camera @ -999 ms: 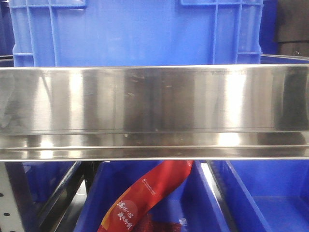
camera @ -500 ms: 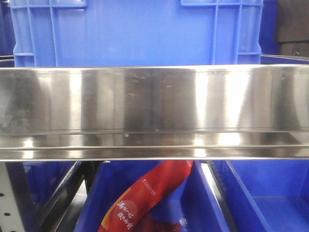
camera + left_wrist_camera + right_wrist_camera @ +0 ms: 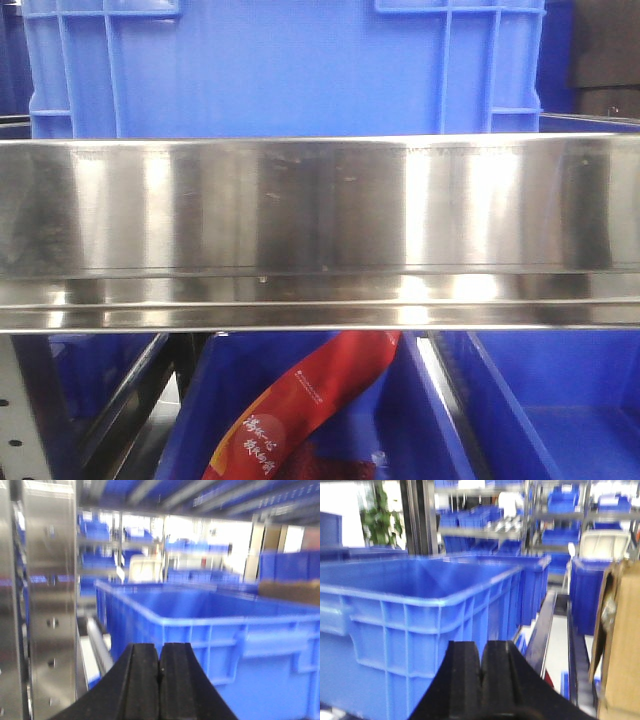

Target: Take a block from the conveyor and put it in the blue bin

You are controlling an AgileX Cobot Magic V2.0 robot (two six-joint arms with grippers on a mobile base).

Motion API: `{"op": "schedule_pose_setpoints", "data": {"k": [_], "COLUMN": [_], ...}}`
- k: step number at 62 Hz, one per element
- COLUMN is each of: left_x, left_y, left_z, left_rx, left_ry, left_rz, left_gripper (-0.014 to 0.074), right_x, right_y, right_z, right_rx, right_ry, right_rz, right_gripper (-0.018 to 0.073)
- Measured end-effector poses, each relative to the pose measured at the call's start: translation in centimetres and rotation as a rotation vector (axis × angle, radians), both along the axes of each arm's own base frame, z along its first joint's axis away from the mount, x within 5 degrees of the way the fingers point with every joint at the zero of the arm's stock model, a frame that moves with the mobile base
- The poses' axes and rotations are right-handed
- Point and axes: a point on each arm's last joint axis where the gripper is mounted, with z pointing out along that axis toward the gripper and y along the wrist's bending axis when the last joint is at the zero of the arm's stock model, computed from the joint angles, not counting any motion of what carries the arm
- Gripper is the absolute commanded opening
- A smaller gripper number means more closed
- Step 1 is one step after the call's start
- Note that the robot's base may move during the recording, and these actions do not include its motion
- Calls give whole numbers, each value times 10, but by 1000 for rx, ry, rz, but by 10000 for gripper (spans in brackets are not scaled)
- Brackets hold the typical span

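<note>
No view shows the block or the conveyor belt, so the block's position, long axis and heading cannot be told. In the front view a polished steel rail (image 3: 320,230) runs left to right across the whole frame, with a large blue bin (image 3: 285,65) standing behind and above it. Below the rail, a red printed bag (image 3: 300,405) lies slanted in a lower blue bin (image 3: 420,420). The left gripper (image 3: 159,680) has its black fingers (image 3: 142,685) pressed together with nothing between them, facing a blue crate (image 3: 225,645). The right gripper (image 3: 481,675) is likewise closed and empty, before another blue crate (image 3: 405,615), with a cardboard box (image 3: 620,640) at far right.
</note>
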Motion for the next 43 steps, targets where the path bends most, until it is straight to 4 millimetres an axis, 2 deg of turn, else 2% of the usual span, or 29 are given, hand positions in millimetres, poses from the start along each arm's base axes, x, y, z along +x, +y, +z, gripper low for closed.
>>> {"op": "schedule_pose_setpoints", "data": {"k": [11,31,39,43], "left_x": [-7,-7,-7,-7], "left_y": [2,2,2,2], "left_z": [2,2,2,2], "left_rx": [-11,-12,-12,-12], "left_ry": [-34,-34,-34,-34], "left_rz": [0,0,0,0], "left_gripper": [-111,-111,-111,-111], "right_x": [-1,-3,-11,-16], "right_y": [0,-2,-11,-15], "right_z": [1,-1,-15,-29], "right_rx": [2,3,4,2], "right_ry": [-8,-15,-24,-28], "right_rz": [0,-16,-97,-146], "right_gripper": [-162,-162,-162,-162]}}
